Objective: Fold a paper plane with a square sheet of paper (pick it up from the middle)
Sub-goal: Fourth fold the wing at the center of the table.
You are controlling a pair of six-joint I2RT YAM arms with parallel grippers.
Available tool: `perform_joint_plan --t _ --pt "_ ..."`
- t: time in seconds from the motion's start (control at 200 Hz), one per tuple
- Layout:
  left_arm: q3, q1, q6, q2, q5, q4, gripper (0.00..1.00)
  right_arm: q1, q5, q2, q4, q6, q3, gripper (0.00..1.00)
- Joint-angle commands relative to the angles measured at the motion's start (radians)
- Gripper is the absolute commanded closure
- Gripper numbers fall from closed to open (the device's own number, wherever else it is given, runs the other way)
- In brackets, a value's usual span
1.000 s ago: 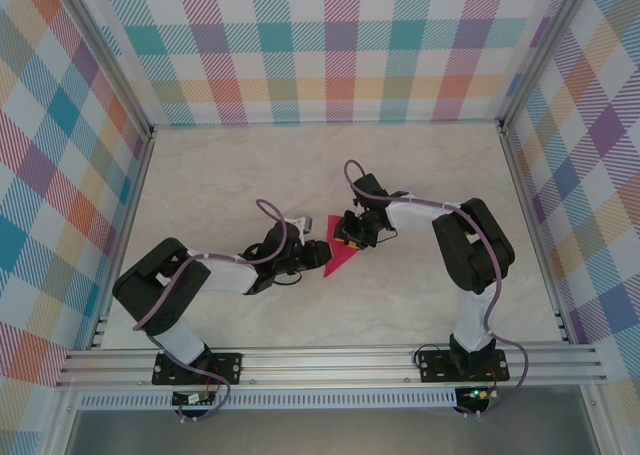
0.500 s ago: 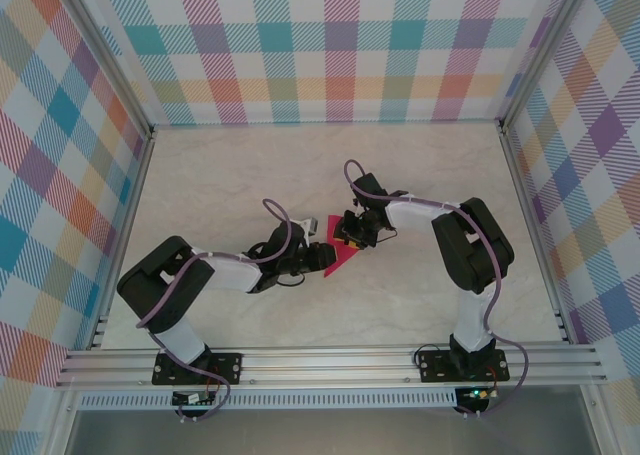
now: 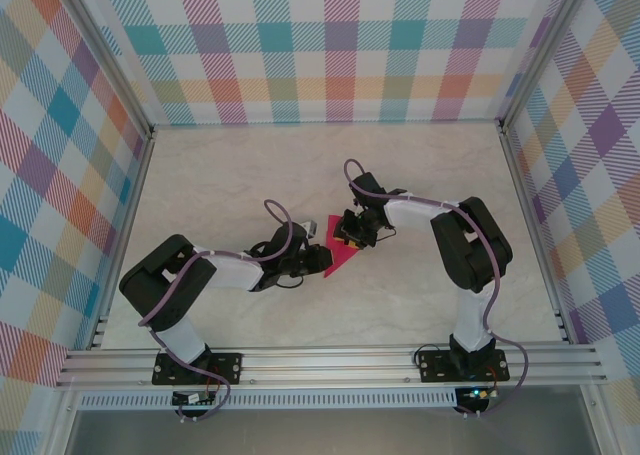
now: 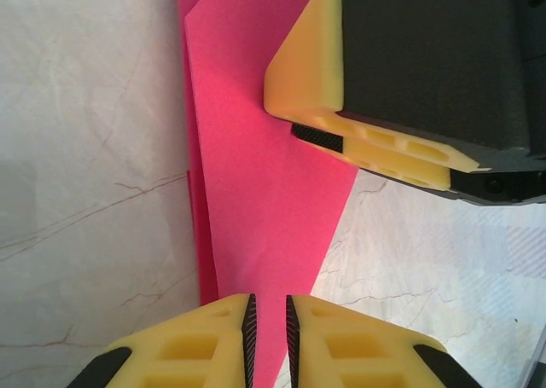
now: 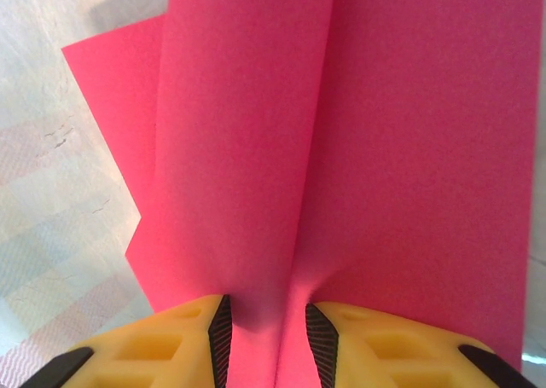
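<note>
Pale marbled bench [image 3: 220, 175], bright plaid walls [image 3: 330, 45] all round. Near the middle lies the thin crimson-pink paper sheet [image 3: 338, 260], folded into a layered pointed wedge (creases crisp). The left tool [image 4: 269, 341] is part open over its narrow end; the right tool [image 5: 266, 337] rests part open on a raised ridge.

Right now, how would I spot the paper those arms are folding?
Find the pale marble table inside the plaid walls. Near its middle, where both arms meet, sits the paper. It alone is solid crimson-pink, folded to a pointed wedge.
</note>
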Motion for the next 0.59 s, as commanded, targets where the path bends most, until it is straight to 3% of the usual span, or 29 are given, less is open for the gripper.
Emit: perform_joint_plan --t 0.0,0.385,0.59 --pt "0.026 -0.003 0.017 0.019 -0.019 -0.041 0.81 -0.013 0.202 0.105 -0.102 0.015 -0.045 0.65" --pt "0.038 -0.003 0.015 0.041 0.0 -0.037 0.81 -0.013 0.215 0.114 -0.11 0.028 -0.044 0.68" --pt "0.017 -0.003 0.013 -0.024 0.032 -0.006 0.74 -0.013 0.21 0.116 -0.104 0.026 -0.044 0.68"
